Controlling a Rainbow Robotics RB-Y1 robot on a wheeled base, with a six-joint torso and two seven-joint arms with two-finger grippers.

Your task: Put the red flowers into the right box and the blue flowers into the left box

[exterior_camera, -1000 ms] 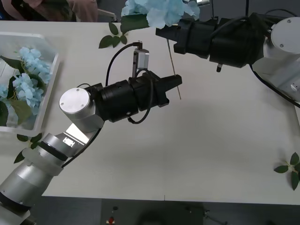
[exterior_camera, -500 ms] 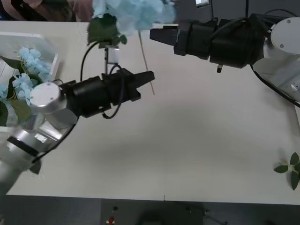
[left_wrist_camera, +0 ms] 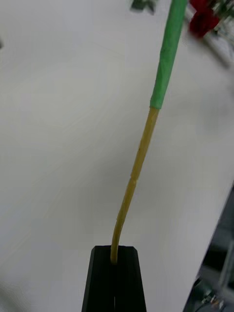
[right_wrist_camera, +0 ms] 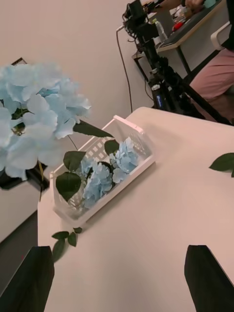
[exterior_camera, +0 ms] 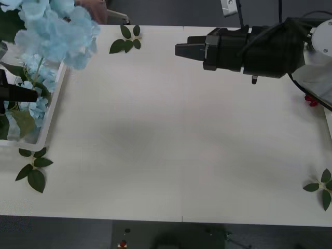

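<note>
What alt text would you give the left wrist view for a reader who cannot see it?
The left claw is shut on the bare yellowish end of a flower stem, which rises away from it and turns green higher up. Behind it lies the white table, with red flowers blurred at the far edge.

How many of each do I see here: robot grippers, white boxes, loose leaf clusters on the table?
Grippers: 2 (left gripper shut on a blue flower, right gripper open)
Slotted white box: 1
Loose leaf clusters: 3
Total: 6

blue flowers in left box, table's left
</note>
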